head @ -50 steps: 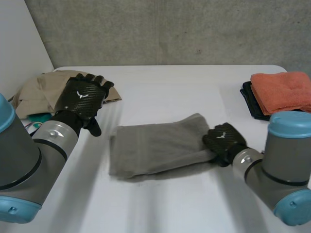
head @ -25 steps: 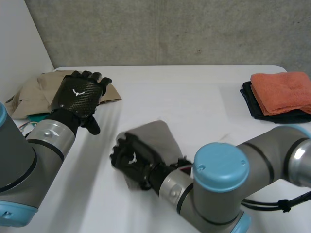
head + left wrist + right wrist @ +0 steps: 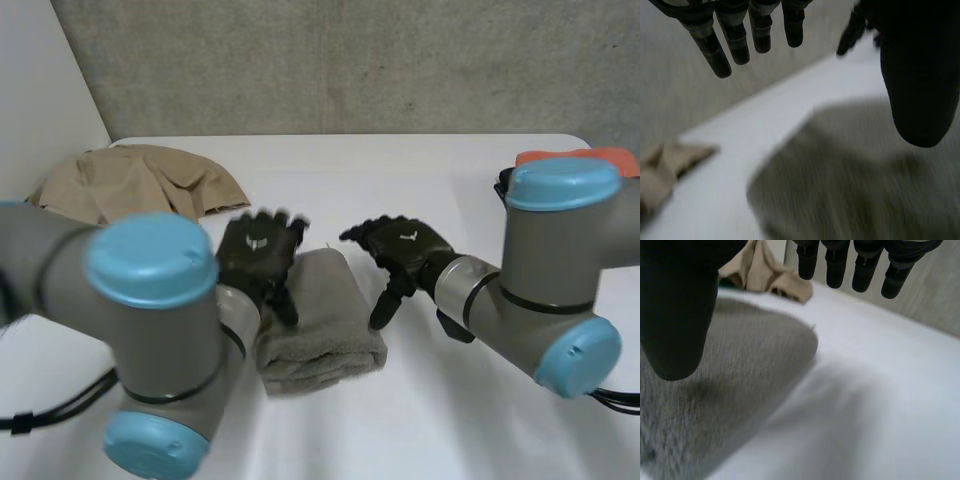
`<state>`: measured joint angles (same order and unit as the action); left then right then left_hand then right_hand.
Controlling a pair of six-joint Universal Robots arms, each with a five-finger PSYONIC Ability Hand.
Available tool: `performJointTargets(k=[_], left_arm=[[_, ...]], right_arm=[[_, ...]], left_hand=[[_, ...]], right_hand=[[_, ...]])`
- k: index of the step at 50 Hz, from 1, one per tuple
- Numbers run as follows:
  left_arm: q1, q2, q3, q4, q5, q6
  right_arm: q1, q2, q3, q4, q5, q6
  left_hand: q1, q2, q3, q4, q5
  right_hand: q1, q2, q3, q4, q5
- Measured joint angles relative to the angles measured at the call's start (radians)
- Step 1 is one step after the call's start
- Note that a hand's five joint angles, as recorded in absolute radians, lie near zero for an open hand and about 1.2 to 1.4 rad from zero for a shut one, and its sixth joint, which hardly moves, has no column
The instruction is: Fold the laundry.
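Folding of grey towel (image 3: 330, 325) is judged done, with open left hand (image 3: 258, 255) poised over it and open right hand (image 3: 405, 250) beside it; smoothing is called for next.

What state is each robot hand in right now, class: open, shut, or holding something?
Left hand: open, holding nothing, above the grey towel.
Right hand: open, holding nothing, beside the grey towel.
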<state>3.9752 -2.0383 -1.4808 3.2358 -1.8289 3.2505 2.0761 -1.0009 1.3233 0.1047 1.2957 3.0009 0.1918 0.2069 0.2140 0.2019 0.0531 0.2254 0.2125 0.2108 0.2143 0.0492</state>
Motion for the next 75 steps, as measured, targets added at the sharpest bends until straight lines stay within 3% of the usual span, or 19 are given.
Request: performJointTargets(k=[3,8,16,23,27,30,36,38,43,52,67,75], left_arm=[[-0.015,-0.059,-0.003,-0.044,-0.072,-0.005],[-0.018,-0.092,-0.028,-0.066,-0.115,-0.004],[-0.008,-0.083,-0.065,-0.068,-0.113,0.006],[0.004,-0.006,-0.055,-0.068,-0.091,0.015],[0.024,0.059,-0.026,-0.067,-0.019,0.038],[0.042,0.098,0.007,-0.068,0.083,0.068],[0.102,0.137,0.086,-0.093,0.367,0.124],[0.127,0.142,0.126,-0.124,0.497,0.136],[0.153,0.135,0.197,-0.194,0.655,0.138],[0.159,0.105,0.241,-0.240,0.691,0.136],[0.162,0.102,0.235,-0.235,0.679,0.131],[0.171,0.103,0.234,-0.235,0.681,0.129]], right_arm=[[0.005,0.069,-0.051,0.038,0.000,-0.026],[0.012,0.128,-0.086,0.060,-0.002,-0.063],[0.026,0.135,-0.087,0.059,0.026,-0.161],[0.069,0.054,-0.032,0.023,0.084,-0.245],[0.117,-0.024,0.076,-0.073,0.102,-0.267],[0.154,-0.083,0.175,-0.170,0.111,-0.274],[0.215,-0.141,0.348,-0.357,0.122,-0.292],[0.233,-0.137,0.399,-0.423,0.126,-0.306],[0.249,-0.099,0.439,-0.503,0.134,-0.327],[0.249,-0.007,0.412,-0.629,0.139,-0.347],[0.243,0.074,0.339,-0.668,0.133,-0.409],[0.239,0.084,0.300,-0.667,0.129,-0.402]], left_hand=[[0.000,0.000,0.000,0.000,0.000],[0.000,0.000,0.000,0.000,0.000],[0.000,0.000,0.000,0.000,0.000],[0.000,0.000,0.000,0.000,0.000],[0.000,-0.001,0.000,0.000,0.000],[0.000,-0.001,0.000,0.000,0.000],[0.000,-0.001,0.000,0.000,0.000],[0.000,-0.001,0.000,0.000,0.000],[0.000,-0.001,0.000,0.000,0.000],[0.000,-0.001,0.000,0.000,0.000],[0.000,-0.001,0.000,0.000,0.000],[0.000,-0.001,0.000,0.000,0.000]], right_hand=[[0.000,0.000,0.000,0.000,0.000],[0.000,0.000,0.000,0.000,0.000],[0.000,0.000,0.000,0.000,0.000],[0.000,0.000,0.000,0.000,0.000],[0.000,0.000,0.000,0.000,0.000],[0.000,-0.002,0.000,0.000,0.000],[0.000,-0.002,0.000,0.000,0.000],[0.000,-0.002,0.000,0.000,0.000],[0.000,-0.002,0.000,0.000,0.000],[0.005,0.044,0.048,0.043,0.041],[0.344,0.360,0.360,0.356,0.303],[0.801,0.943,0.944,0.944,0.868]])
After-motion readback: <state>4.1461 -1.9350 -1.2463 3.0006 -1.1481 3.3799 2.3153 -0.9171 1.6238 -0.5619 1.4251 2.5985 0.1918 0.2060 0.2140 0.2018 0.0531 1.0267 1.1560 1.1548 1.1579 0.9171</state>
